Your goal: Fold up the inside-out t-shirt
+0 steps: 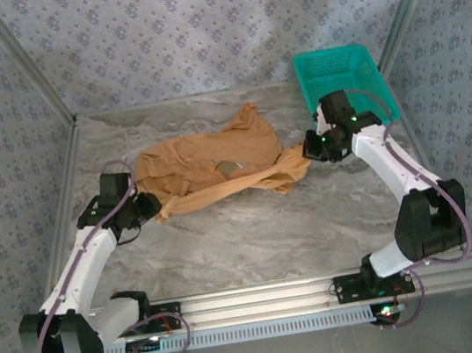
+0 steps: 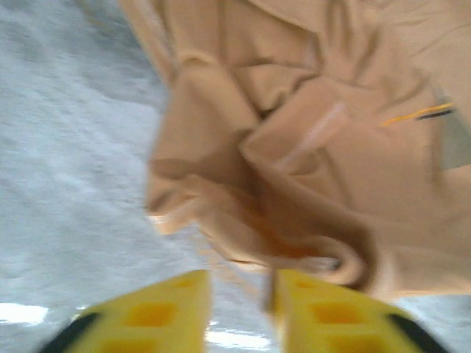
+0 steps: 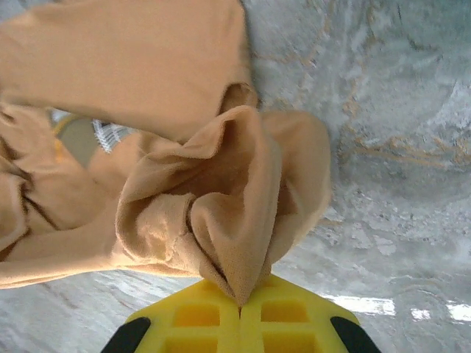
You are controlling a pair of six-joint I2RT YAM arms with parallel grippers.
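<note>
Zero folds so far: we find the inside-out t-shirt (image 1: 213,169) crumpled on the counter (image 1: 254,236), the right gripper (image 3: 239,305) clamped on its right edge, the left gripper (image 2: 241,287) parted beside its left hem, all folding to come

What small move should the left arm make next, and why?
Probably ease the left gripper forward and close it on the shirt edge just ahead. Its jaws stand apart, the shirt lies crumpled, and the right gripper pinches a fold on the other side.
</note>
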